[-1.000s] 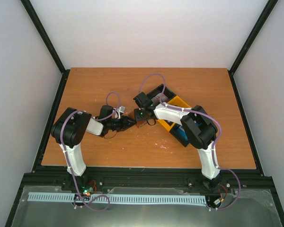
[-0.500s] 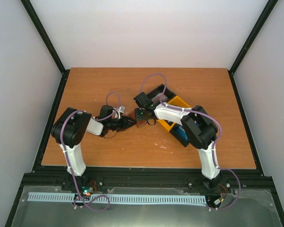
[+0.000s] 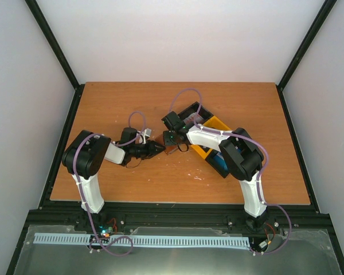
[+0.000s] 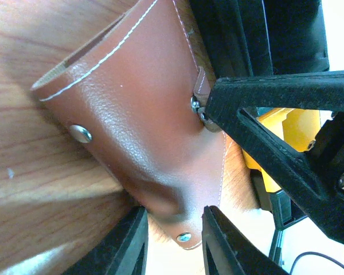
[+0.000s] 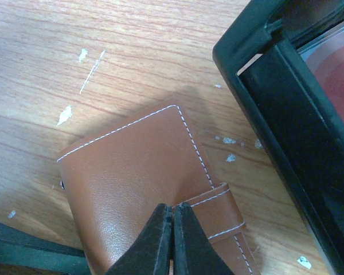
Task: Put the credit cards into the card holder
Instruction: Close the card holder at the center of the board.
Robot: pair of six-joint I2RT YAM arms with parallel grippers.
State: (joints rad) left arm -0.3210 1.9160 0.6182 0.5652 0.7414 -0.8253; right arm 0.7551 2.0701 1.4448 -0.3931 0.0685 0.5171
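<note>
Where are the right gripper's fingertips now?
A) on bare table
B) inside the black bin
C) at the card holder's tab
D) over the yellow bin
C: the right wrist view shows the right gripper closed at the end of the tab on the brown card holder, beside the black bin, not in it.

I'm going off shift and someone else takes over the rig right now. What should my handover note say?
Left gripper: shut on the card holder, holding one edge, holder tilted.
Right gripper: shut, apparently pinching the snap tab.
Credit cards: in the black bin beside the holder; none loaded.
Done: holder gripped by both arms.
Left: open it, insert the cards.
</note>
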